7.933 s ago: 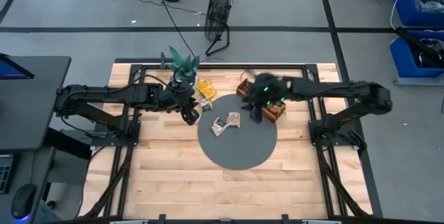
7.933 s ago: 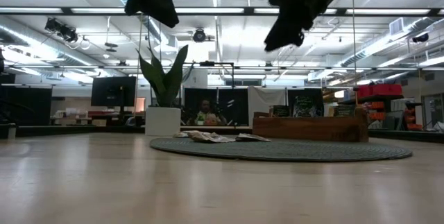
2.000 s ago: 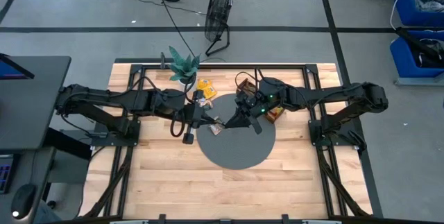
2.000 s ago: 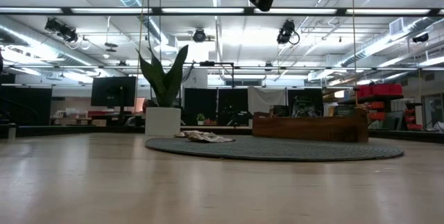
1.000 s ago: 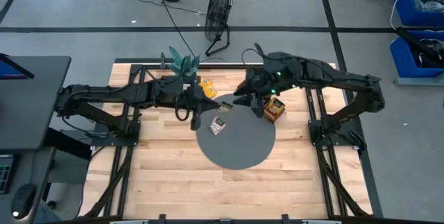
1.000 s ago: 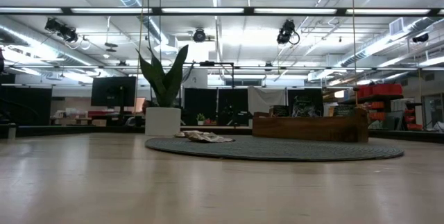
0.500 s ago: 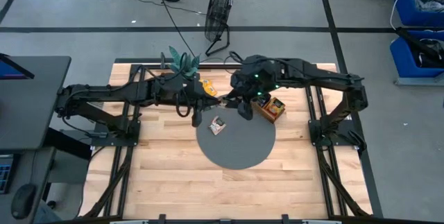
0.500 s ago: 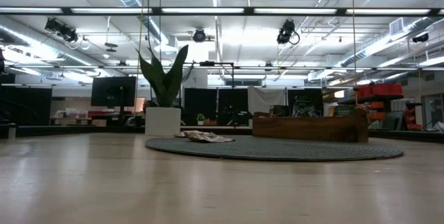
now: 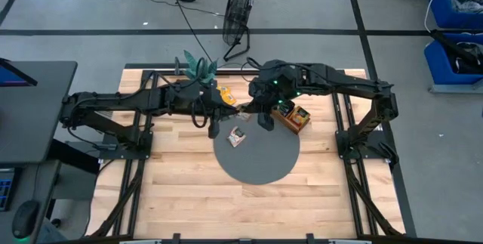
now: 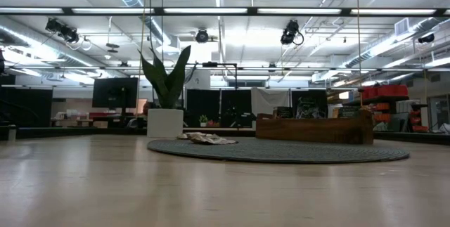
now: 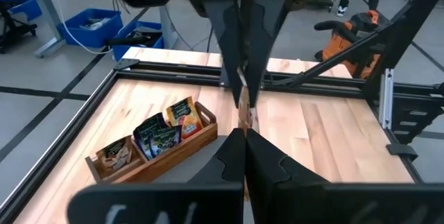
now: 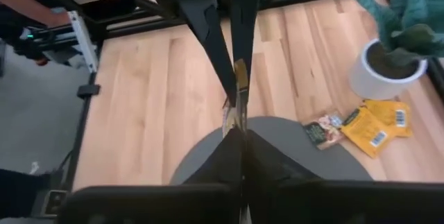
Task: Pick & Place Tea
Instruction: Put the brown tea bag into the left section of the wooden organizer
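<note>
Both end effectors meet in mid-air above the far edge of the round grey mat (image 9: 256,153). The left end effector (image 9: 235,109) is clenched on a tea packet (image 12: 238,96) held edge-on, and the right end effector (image 9: 243,111) is pinched on the same packet from the opposite side, it seems. Another packet (image 9: 237,136) lies on the mat. Yellow packets (image 12: 374,128) rest beside the potted plant (image 9: 198,71) near the bench's far edge. The wooden tray (image 11: 152,143) holds more packets.
</note>
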You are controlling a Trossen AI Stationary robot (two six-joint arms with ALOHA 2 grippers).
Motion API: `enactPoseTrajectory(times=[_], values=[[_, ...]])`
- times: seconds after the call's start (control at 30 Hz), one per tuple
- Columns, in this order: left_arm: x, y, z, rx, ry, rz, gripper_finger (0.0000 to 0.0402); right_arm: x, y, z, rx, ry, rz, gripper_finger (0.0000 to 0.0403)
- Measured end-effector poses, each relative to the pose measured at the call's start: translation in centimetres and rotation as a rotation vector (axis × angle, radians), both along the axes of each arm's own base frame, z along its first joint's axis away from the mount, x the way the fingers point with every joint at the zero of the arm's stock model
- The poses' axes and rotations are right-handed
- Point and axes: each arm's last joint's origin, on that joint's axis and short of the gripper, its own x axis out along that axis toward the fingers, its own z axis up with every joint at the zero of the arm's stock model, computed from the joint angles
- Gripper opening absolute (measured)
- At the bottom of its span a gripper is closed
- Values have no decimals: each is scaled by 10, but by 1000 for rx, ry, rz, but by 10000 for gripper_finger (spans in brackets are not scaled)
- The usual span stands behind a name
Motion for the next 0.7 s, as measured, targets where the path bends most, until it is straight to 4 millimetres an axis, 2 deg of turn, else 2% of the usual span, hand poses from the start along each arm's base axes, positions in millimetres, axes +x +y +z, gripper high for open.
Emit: enactPoseTrajectory(times=[0.1, 0.23, 0.5, 0.6, 0.7], values=[[0, 0, 0, 6, 4, 5, 5, 0, -2, 0, -44, 6, -38, 4], [-5, 1, -1, 25, 33, 20, 18, -4, -14, -1, -56, 29, -89, 2], [-17, 1, 2, 21, 72, 76, 18, -20, -58, -7, -106, 126, -215, 1], [-18, 1, 3, 15, 67, 80, 14, -26, -82, -21, -96, 175, -282, 1], [-18, 1, 3, 6, 64, 81, 14, -30, -103, -46, -70, 240, -333, 1]])
